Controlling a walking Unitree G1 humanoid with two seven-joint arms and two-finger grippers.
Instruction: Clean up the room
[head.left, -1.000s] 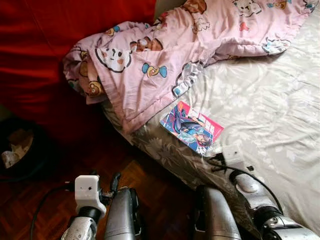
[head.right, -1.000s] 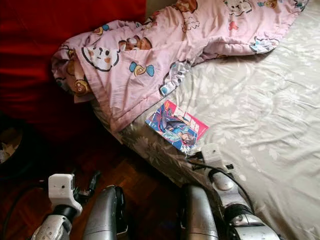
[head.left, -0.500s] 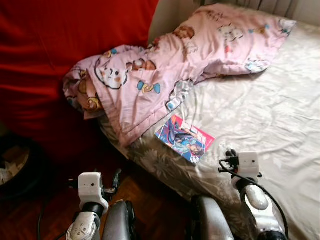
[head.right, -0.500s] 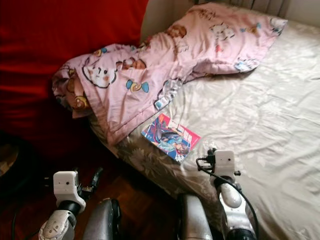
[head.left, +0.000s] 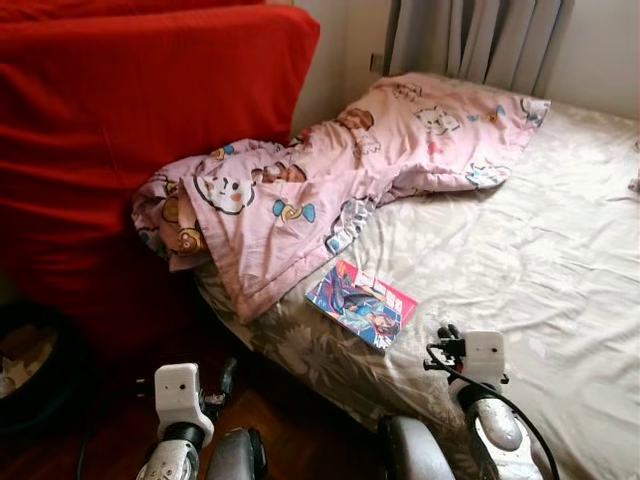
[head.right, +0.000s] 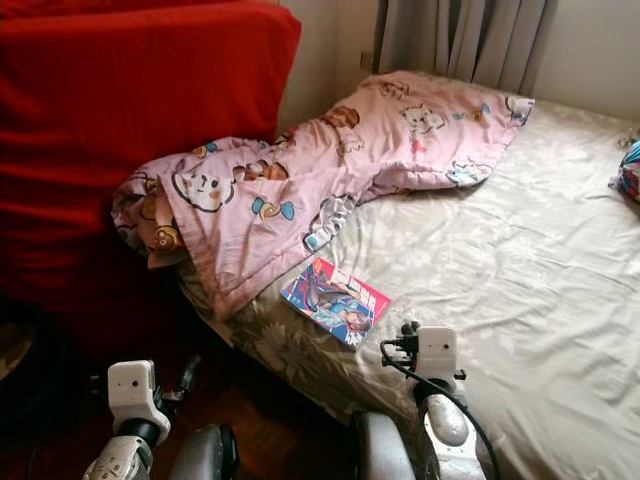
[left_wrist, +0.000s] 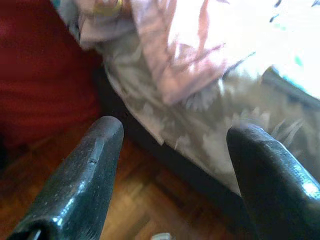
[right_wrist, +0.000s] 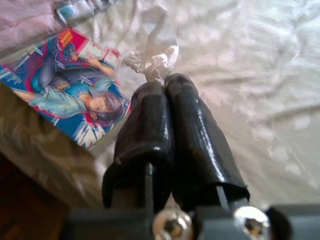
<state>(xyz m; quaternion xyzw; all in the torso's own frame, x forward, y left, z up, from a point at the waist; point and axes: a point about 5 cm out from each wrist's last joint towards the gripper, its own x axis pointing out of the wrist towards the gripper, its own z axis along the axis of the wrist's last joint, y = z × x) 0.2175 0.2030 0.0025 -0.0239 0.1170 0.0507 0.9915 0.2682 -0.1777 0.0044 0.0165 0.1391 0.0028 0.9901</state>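
A colourful comic book (head.left: 362, 304) lies flat on the pale flowered bedsheet (head.left: 540, 260), near the bed's front edge. A pink cartoon-print blanket (head.left: 300, 190) is bunched just beyond the book and hangs over the bed's left corner. My right gripper (head.left: 442, 342) hovers over the sheet just right of the book. In the right wrist view it (right_wrist: 165, 82) is shut, with a thin, see-through plastic wrapper at its tips and the book (right_wrist: 75, 95) beside it. My left gripper (left_wrist: 175, 145) is open, low over the wooden floor by the bed's side.
A big red-covered piece of furniture (head.left: 120, 120) stands left of the bed. Low at the left sits a dark bin (head.left: 25, 375) holding crumpled paper. Grey curtains (head.left: 470, 40) hang behind the bed. A small colourful thing (head.right: 628, 170) lies at the bed's far right.
The camera has tilted up, showing more of the bed and the curtains. My right arm has risen a little beside the book. The book has stayed where it was.
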